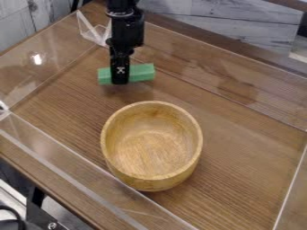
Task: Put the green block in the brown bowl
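Observation:
The green block [140, 74] is a short bright green bar at the back left of the wooden table [240, 99]. My black gripper [118, 75] points straight down over it and is shut on the green block near its middle. Its fingers hide the centre of the bar. I cannot tell whether the block rests on the table or hangs just above it. The brown bowl [150, 175] stands empty and upright in front of the gripper, a little to the right and about a block's length from the bar.
Clear plastic walls [36, 54] fence the table on the left, front and right. A pale marbled surface [264, 31] runs behind the table. Bare wood lies to the right of the bowl and the block.

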Controlling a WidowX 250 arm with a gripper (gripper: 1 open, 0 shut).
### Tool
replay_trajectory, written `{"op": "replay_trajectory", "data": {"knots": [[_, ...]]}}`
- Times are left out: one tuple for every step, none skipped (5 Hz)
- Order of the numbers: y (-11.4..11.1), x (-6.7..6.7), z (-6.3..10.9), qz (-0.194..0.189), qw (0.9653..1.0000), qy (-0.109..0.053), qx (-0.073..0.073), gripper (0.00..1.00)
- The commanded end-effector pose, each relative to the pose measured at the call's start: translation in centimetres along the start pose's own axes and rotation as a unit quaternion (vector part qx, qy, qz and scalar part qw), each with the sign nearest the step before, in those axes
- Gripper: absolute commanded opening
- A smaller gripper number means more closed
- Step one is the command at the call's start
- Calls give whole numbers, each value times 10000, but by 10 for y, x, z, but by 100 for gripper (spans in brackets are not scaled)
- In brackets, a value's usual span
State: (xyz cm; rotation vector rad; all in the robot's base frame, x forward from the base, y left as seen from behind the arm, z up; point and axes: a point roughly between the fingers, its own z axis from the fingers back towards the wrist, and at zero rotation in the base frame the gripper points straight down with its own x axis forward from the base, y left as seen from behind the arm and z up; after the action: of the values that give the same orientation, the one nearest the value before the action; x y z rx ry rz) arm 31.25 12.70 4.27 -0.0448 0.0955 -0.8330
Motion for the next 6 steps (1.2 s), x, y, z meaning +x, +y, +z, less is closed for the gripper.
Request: {"op": "replay_trajectory", "data": {"knots": [[-2,2,48,378,9978,-159,528,0],[-24,0,84,897,9932,-140,732,0],[-44,9,83,878,9932,-171,743,0],[-65,19,81,886,9930,-219,751,0],[-86,6,93,1417,9866,-248,773,0],[-108,-4,102,2015,9758,-279,800,0]]}}
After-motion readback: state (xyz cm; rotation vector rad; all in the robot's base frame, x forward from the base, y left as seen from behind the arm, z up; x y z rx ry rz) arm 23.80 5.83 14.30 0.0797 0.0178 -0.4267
